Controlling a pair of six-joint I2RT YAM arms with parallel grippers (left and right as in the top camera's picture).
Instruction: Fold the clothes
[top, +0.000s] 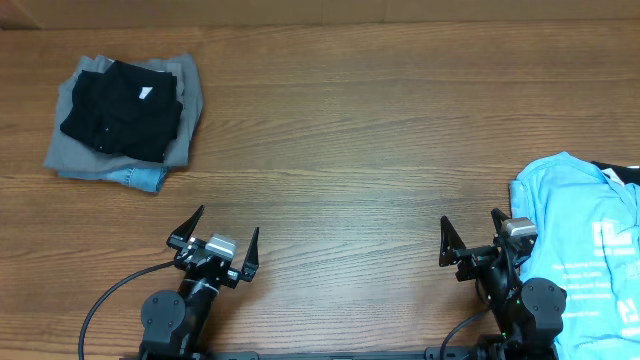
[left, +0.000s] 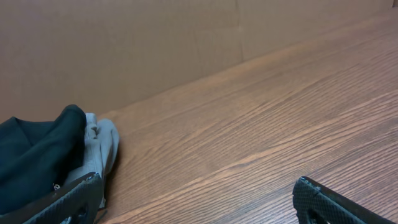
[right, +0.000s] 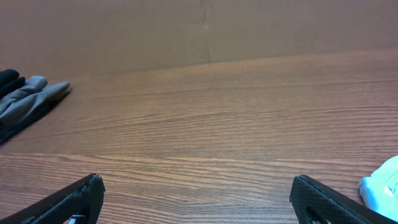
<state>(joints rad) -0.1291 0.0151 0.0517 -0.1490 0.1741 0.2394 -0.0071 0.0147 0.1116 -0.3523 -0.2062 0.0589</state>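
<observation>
My left pincer (top: 227, 222) and right pincer (top: 470, 218) gape, empty. A folded dark pile (top: 122, 110) lies ahead of the left; a sky-blue shirt (top: 575, 250) lies just beside the right.

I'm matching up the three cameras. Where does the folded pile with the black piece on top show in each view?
Overhead: the folded pile lies at the upper left, black on top of grey and denim.
Left wrist: lower left corner, black over grey.
Right wrist: far left edge, about mid-height, only partly in frame.
Shared landmark: the wood-grain table, seen in all three.
</observation>
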